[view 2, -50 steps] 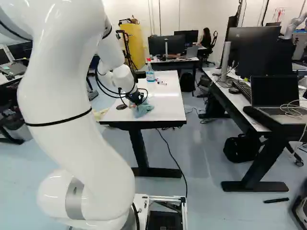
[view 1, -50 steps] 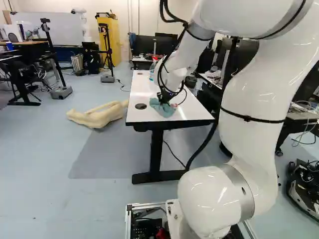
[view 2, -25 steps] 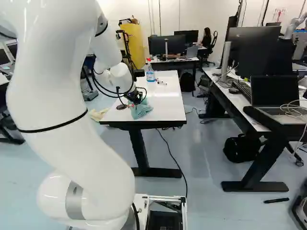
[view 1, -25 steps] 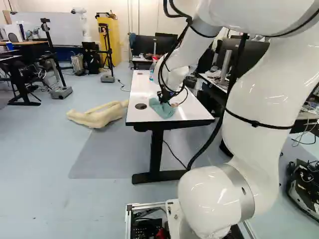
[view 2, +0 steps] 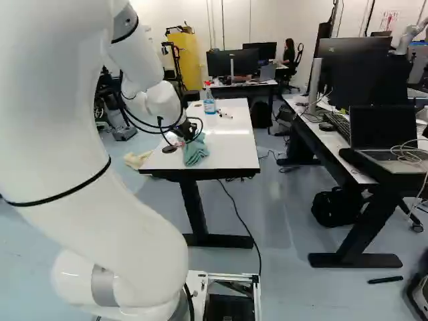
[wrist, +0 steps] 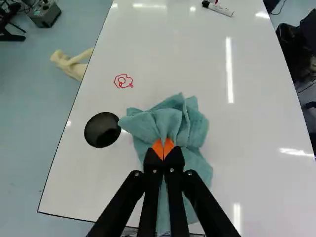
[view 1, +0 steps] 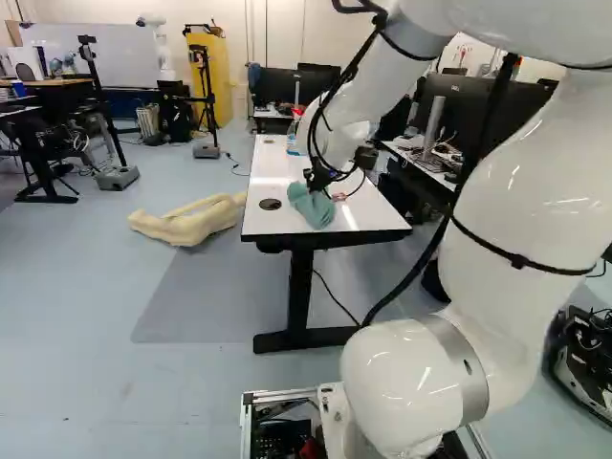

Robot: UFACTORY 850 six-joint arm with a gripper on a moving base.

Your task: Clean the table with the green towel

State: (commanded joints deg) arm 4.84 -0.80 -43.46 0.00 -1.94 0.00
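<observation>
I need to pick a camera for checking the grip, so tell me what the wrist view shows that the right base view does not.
Only the wrist view: the orange pads of the tool, closed on the green towel.
Only the right base view: the spray bottle and the black table leg.
Both: the bunched green towel, the white table, a round black inset and a marker.

One towel (wrist: 195, 126), one gripper (view 2: 191, 134), one spray bottle (view 2: 210, 105), two black circles (wrist: 102, 130) — and one red scribble (wrist: 123, 81).
</observation>
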